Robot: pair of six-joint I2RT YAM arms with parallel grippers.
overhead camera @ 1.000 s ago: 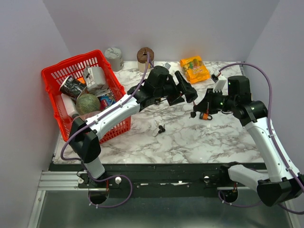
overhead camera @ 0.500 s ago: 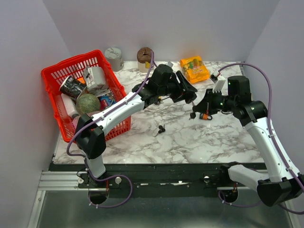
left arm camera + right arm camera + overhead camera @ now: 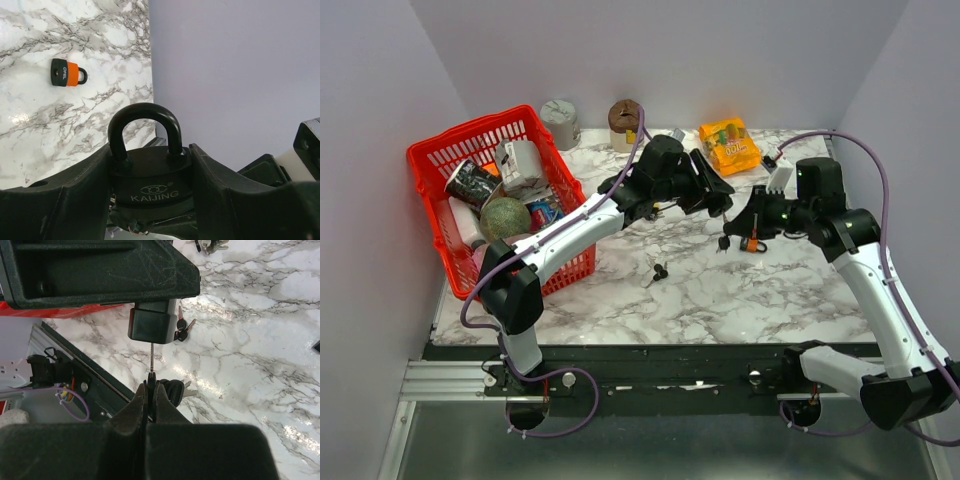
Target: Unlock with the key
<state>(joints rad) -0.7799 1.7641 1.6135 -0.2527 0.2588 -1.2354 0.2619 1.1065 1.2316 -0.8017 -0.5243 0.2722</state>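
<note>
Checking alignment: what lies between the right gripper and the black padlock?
Only the thin key blade, spanning right gripper to black padlock, seen in the right wrist view.

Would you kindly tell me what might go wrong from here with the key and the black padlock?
The right tool pinches the key only at its very tips, so the thin blade might slip or bend when turned.
The left tool holds the black padlock in the air by its sides; the twist could rotate it in that grip.
Spare keys beside the tips might snag.
</note>
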